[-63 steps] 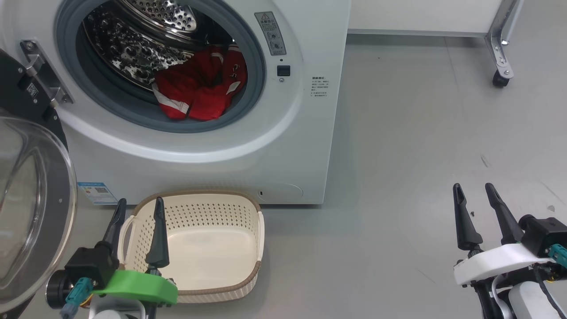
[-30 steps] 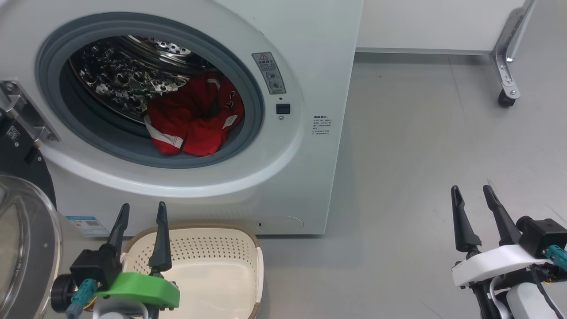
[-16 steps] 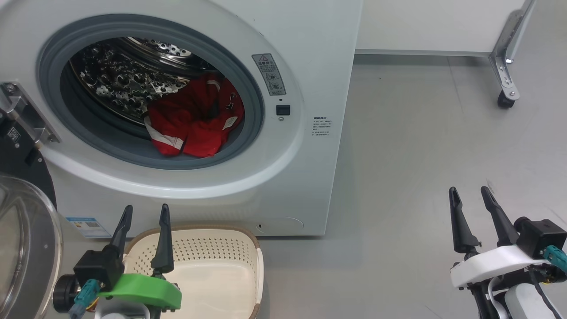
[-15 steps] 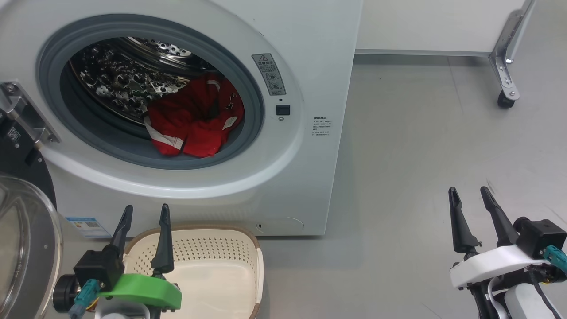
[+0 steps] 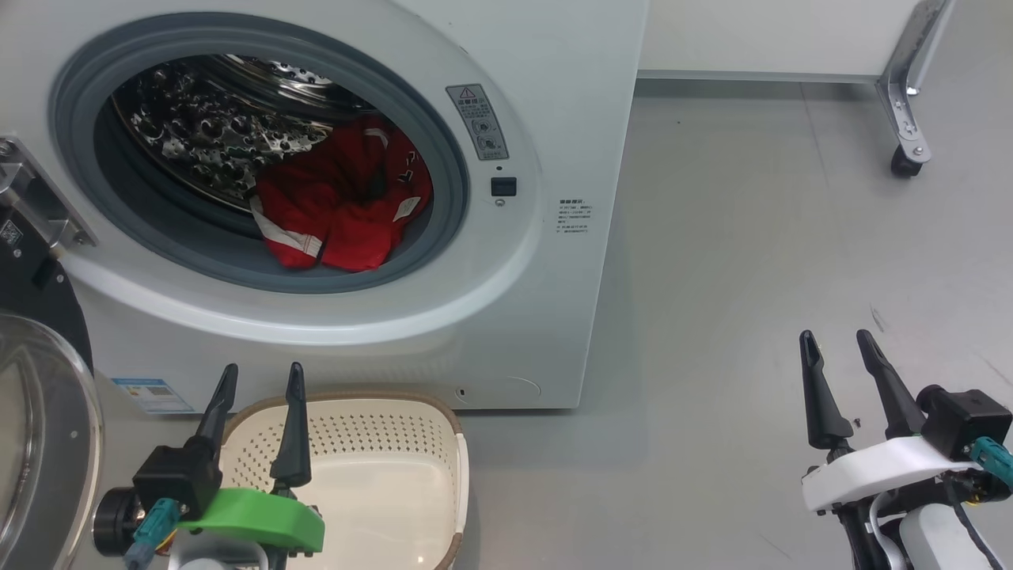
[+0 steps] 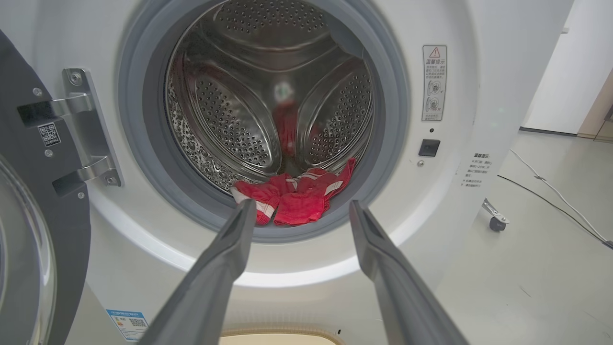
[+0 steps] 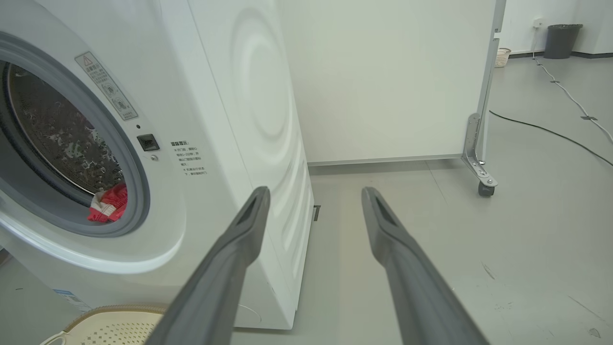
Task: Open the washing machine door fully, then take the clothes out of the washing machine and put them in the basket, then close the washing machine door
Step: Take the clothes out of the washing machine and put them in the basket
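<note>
Head view: round black-rimmed glass door (image 5: 39, 443) cut by left edge. Cream perforated plastic basket (image 5: 372, 431): near end cut by bottom edge, left rim partly behind left gripper (image 5: 263, 367). Crumpled red jersey (image 5: 340, 210): lettering unreadable. Grey warning sticker (image 5: 477, 123), small blue label (image 5: 150, 393): print too small.

A: Where's the red jersey (image 5: 340, 210)?
B: Crumpled at five o'clock in the white washing machine's (image 5: 554, 95) steel drum (image 5: 206, 134).
A: The door (image 5: 36, 427)?
B: Swung open at nine o'clock. The cream basket (image 5: 356, 396) sits empty at six o'clock, before the machine.
</note>
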`<state>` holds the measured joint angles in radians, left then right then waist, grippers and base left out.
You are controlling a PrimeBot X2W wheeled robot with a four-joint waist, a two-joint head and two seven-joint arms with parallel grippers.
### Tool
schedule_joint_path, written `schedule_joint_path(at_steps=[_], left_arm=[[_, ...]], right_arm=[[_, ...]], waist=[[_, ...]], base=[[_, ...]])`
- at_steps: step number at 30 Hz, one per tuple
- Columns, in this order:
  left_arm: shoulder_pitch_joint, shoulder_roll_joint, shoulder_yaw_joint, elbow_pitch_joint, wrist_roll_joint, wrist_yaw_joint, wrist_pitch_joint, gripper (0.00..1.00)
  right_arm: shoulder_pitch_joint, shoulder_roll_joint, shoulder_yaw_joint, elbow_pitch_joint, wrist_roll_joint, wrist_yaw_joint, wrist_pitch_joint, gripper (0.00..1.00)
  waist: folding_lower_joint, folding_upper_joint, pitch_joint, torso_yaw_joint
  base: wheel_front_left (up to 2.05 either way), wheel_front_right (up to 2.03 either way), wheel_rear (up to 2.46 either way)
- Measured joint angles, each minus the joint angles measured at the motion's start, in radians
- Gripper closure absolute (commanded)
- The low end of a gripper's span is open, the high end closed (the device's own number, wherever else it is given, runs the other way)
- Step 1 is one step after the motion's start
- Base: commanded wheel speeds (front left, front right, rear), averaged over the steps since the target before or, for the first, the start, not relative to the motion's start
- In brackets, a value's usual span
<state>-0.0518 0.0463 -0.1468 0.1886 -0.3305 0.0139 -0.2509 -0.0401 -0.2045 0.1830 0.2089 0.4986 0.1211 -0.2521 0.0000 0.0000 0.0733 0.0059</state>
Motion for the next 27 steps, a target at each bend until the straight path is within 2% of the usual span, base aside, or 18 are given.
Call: schedule_joint_path(at_steps=[17, 27], left_arm=[[-0.026, 0.006, 0.021, -0.019, 0.047, 0.055, 0.022, 0.00], [-0.152, 0.053, 0.075, -0.024, 0.072, 0.079, 0.090, 0.00]], right_arm=[[-0.027, 0.000, -0.002, -0.042, 0.001, 0.001, 0.000, 0.00], [-0.078, -0.012, 0.018, -0.060, 0.001, 0.001, 0.000, 0.00]], waist=[[0.0000, 0.0000, 0.120, -0.030], [0.0000, 0.0000, 0.229, -0.076]], base=[[0.00, 0.00, 0.00], [0.00, 0.00, 0.00]])
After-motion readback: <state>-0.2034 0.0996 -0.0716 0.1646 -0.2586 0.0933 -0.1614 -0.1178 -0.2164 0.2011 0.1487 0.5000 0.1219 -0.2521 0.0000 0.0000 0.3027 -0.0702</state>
